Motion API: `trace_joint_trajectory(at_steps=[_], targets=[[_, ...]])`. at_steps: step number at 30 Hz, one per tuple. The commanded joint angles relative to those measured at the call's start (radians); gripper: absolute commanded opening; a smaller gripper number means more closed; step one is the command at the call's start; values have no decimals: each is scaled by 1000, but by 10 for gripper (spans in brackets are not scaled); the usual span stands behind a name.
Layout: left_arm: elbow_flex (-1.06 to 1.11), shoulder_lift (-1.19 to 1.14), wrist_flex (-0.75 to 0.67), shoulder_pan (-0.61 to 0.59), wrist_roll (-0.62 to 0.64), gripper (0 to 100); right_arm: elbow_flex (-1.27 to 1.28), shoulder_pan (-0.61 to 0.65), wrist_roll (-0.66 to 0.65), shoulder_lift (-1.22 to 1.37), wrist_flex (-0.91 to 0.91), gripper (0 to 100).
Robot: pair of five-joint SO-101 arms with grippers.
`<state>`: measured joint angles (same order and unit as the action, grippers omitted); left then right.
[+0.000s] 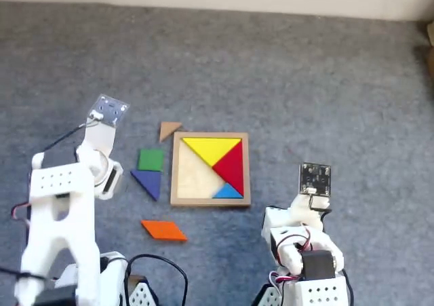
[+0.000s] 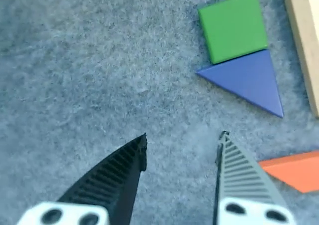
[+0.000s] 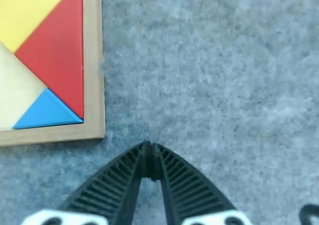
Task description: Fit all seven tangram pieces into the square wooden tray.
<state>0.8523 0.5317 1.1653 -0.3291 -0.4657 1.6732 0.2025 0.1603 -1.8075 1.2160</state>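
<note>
With three pieces point(image 1: 234, 167) in the mid-frame tray point(image 1: 175, 170), the left gripper point(image 2: 183, 135) is hovering, fingers spread, near the loose blue triangle point(image 2: 249, 80), which it likely must reach and grip next, while the right gripper point(image 3: 149, 152) is waiting, fingers closed.

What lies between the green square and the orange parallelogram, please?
The dark blue triangle, touching the green square, then bare carpet up to the orange parallelogram; the high view shows it.
</note>
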Motion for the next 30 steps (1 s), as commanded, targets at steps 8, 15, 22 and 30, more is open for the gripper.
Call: trace_joint_trajectory(at_steps=[8, 15, 22, 30], targets=[[-234, -326, -21, -5, -9, 232, 147, -13, 11, -8, 7, 16], [-340, -481, -17, 82, -2, 232, 147, -13, 11, -8, 7, 16], [-461, -581, -17, 153, 181, 236, 147, -13, 11, -8, 7, 16], [-599, -719, -15, 222, 287, 236, 147, -13, 11, -8, 7, 16]])
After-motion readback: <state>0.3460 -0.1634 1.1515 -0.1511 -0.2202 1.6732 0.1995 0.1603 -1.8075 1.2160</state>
